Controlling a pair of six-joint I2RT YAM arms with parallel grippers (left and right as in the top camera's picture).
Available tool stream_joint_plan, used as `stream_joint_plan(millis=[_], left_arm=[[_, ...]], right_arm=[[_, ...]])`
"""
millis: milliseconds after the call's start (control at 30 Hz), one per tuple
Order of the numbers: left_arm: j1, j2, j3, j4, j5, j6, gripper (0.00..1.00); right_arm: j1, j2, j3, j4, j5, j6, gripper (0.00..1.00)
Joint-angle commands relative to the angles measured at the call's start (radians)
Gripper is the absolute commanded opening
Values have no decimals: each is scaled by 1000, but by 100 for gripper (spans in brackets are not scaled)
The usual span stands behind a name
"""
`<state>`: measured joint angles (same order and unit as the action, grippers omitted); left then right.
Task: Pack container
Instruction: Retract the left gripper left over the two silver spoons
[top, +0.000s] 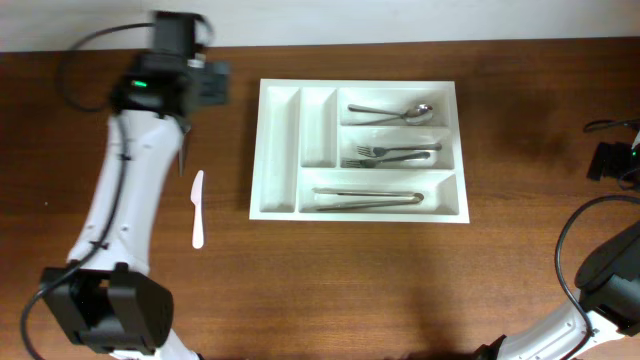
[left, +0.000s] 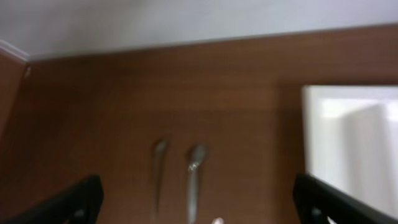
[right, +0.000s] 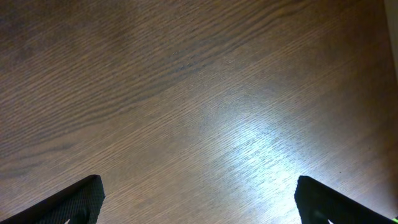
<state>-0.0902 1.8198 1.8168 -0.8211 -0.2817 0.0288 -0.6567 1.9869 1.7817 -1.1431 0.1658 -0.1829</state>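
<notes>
I have the white cutlery tray sitting flat on the table a little back of centre. Its three long compartments carry spoons, forks and long steel pieces that I take for knives, while both narrow upright compartments are bare. Both sets of jaws are spread wide and grasp nothing. The left jaws hang over the table left of the tray; the right jaws look down on plain wood, well apart from everything. Loose work lies on the left: a white plastic knife and, in my blurred left wrist view, a pair of metal utensils lying side by side, type unclear. My worry is that closeness: closing on one could catch or kick the other, and flat thin handles on bare wood may slip out or make the tips scrape the table. The plastic knife looks light enough to skid away if nudged. The tray's left wall is near the pickup spot, so a low carry could clip the rim and shove the tray. There is open wood between knife and tray and in front. The far table edge runs close behind the tray, and my right gripper with its cables is at the right edge.
</notes>
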Motion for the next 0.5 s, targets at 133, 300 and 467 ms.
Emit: stream_joint_plan(millis=[133,300,467], left_arm=[[174,132,83,-204,182,-79,99],[233,213,84,-265,250,-82,99],[237,245,84,-242,238,-81,99]], right_arm=[[2,-2,-5,0,-1,9,99],[2,-2,-5,0,-1,9,98],[2,-2,-5,0,-1,9,99]])
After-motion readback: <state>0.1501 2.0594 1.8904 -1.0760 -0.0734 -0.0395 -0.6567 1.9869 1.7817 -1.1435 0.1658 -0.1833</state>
